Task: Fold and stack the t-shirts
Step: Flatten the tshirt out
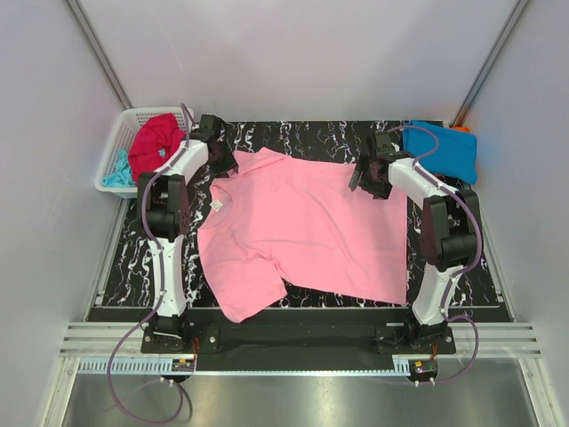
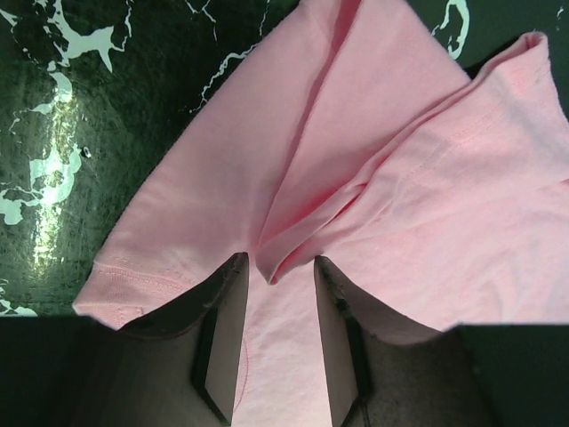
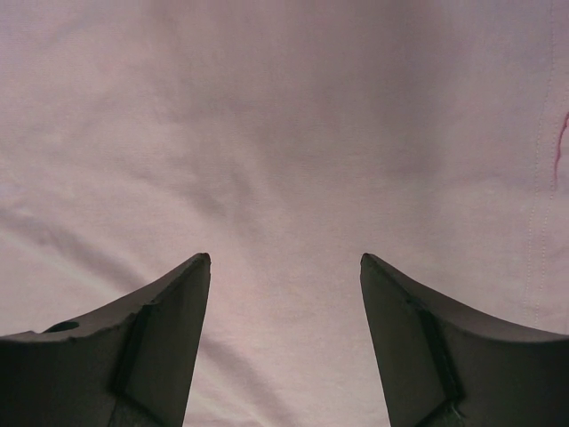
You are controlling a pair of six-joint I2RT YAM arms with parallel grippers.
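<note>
A light pink t-shirt (image 1: 302,231) lies spread flat on the black marbled mat (image 1: 307,138). My left gripper (image 1: 224,165) is at its far left sleeve. In the left wrist view this gripper (image 2: 280,258) is open, its jaws fairly close together, and a raised fold of the pink cloth (image 2: 293,240) sits at the tips between them. My right gripper (image 1: 363,178) is at the shirt's far right edge. In the right wrist view it (image 3: 284,256) stands open wide just over smooth pink cloth (image 3: 284,133), holding nothing.
A white lattice basket (image 1: 124,116) at the far left holds a crimson red t-shirt (image 1: 156,142) and a pale aqua one (image 1: 116,173). At the far right a folded bright blue t-shirt (image 1: 440,149) lies over an orange one (image 1: 460,129). Grey walls close in both sides.
</note>
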